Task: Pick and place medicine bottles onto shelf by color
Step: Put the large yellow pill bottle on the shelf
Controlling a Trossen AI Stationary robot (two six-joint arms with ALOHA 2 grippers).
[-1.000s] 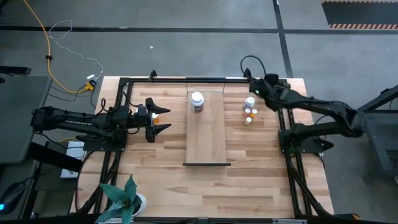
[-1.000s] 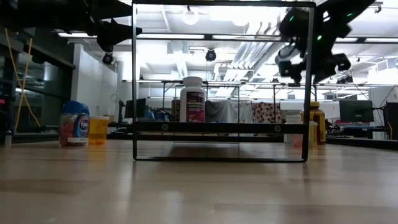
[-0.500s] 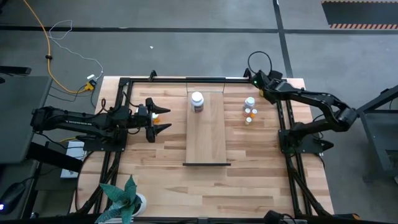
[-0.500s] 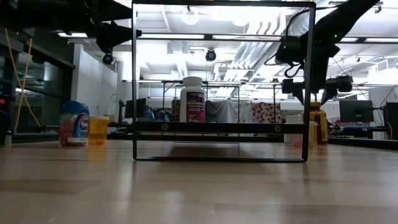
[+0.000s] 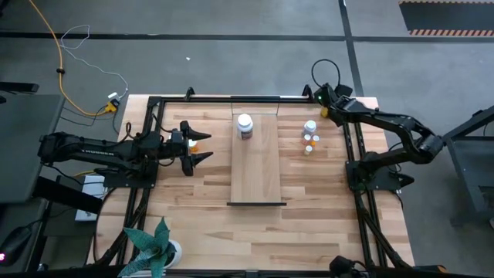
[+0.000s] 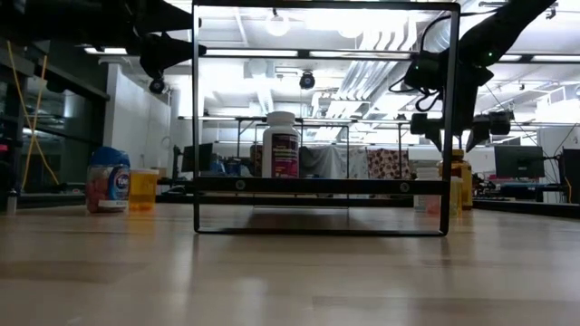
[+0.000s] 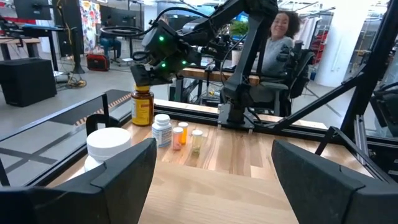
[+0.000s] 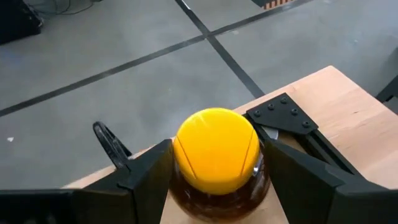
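From where I stand, the right gripper (image 8: 214,177) sits spread wide around the yellow-capped amber bottle (image 8: 216,163) at the table's one-o'clock corner, so closing off-centre could tip it over the edge, well short of the shelf (image 5: 257,166).

My arms are matte black, slim jointed links. Right arm (image 5: 401,127) carries a looped black cable above its wrist and a small green LED near the table's (image 5: 324,208) far right corner. Left arm (image 5: 93,148) has white lettering along the forearm link. Fingers (image 7: 121,171) are dark, flat, angular plastic wedges. Green LEDs also show on the right wrist housing (image 7: 163,53).
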